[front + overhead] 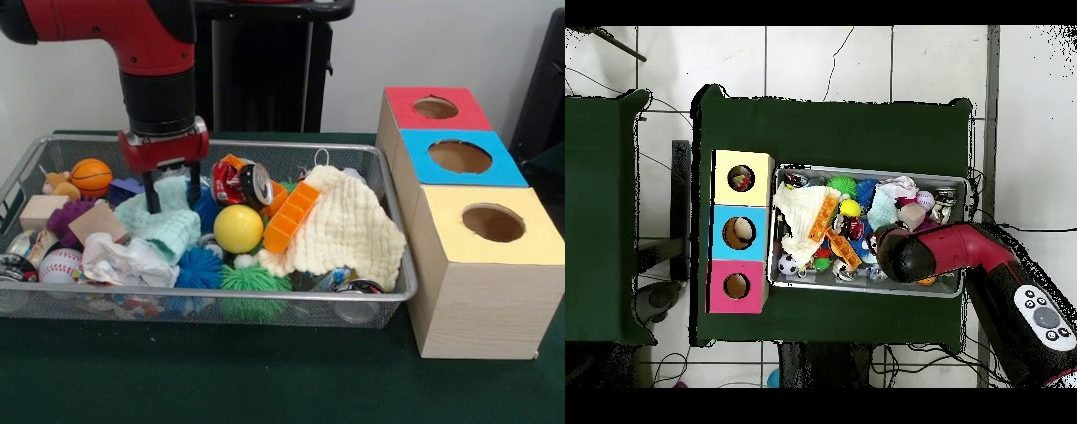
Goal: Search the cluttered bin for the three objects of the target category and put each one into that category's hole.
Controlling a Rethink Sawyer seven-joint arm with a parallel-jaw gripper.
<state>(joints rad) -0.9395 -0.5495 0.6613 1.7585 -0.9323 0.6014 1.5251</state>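
The silver wire bin (265, 306) lies on the green table, full of clutter; it also shows in the overhead view (865, 170). A crumpled plain white plastic bag (128, 261) lies at its front left, also seen from overhead (898, 187). No polka-dot bag shows clearly. My gripper (172, 192) is open and empty, its fingertips (152, 201) just over the mint knitted cloth (159, 225), behind the white bag. From overhead the arm covers the gripper. The yellow-topped box has its round hole (493, 223) to the bin's right; the hole also shows from overhead (741, 179).
A cream knitted cloth (344, 230) covers the bin's right half. Around my gripper are a yellow ball (238, 228), an orange plastic piece (291, 216), a crushed red can (240, 181), a small basketball (91, 175) and a baseball (60, 263). Blue-topped (459, 157) and red-topped (434, 108) boxes stand behind the yellow one.
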